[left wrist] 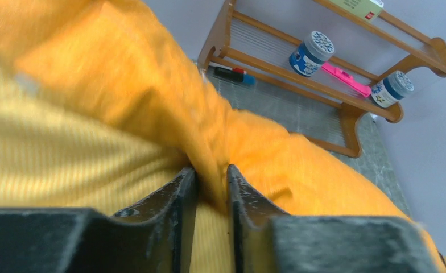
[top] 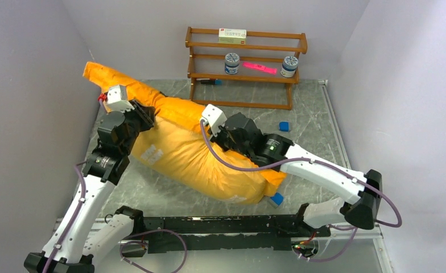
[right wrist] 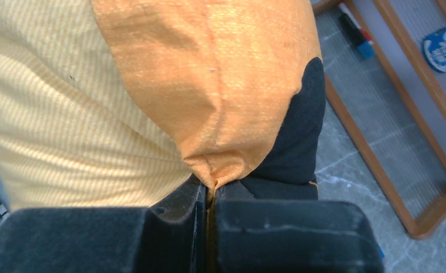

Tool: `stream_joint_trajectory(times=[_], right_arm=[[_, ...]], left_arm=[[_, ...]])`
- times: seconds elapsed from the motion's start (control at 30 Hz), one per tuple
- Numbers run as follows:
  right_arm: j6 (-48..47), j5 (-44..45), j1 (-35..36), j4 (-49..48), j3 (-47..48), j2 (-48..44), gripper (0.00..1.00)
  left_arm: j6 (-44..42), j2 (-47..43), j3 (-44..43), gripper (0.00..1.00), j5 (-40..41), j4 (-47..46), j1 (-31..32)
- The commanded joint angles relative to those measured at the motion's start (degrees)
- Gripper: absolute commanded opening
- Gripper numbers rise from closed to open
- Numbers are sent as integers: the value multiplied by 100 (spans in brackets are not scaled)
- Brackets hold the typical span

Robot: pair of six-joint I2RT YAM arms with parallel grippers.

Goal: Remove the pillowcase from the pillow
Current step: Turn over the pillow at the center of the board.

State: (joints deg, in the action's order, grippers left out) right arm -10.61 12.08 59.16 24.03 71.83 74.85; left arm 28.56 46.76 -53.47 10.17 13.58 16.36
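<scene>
Pillowcase of orange-yellow fabric (top: 186, 151) wraps the pillow. Our right gripper (right wrist: 209, 190) pinches a fold; left gripper (left wrist: 210, 173) straddles another, hold uncertain. Next we regrip and pull.

No text can be read for certain. The flat box (top: 232, 36) atop the wooden rack (top: 249, 104) bears a red patch and fine print — too small. Pale marks on the pillowcase (top: 192, 156) may be lettering — illegible here.

Grey marble table (top: 317, 133), wooden shelf (top: 249, 104), lilac walls (top: 152, 23)
</scene>
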Motion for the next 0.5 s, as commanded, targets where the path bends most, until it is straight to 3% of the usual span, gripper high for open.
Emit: stream_joint_trajectory(times=[0.0, 0.17, 0.33, 0.47], right_arm=[[-215, 911, -412, -283, -58, 627, 2], [-438, 994, -641, -452, 69, 925, 5], [-741, 1034, -796, -714, -30, 1063, 11], [-802, 963, -901, -843, -84, 1157, 12]], left_arm=[[-350, 124, -228, 39, -426, -151, 52], [-755, 55, -427, 65, -11, -5, 52], [-734, -153, -308, 75, 239, 189, 52], [-184, -213, 22, 80, 245, 402, 52]])
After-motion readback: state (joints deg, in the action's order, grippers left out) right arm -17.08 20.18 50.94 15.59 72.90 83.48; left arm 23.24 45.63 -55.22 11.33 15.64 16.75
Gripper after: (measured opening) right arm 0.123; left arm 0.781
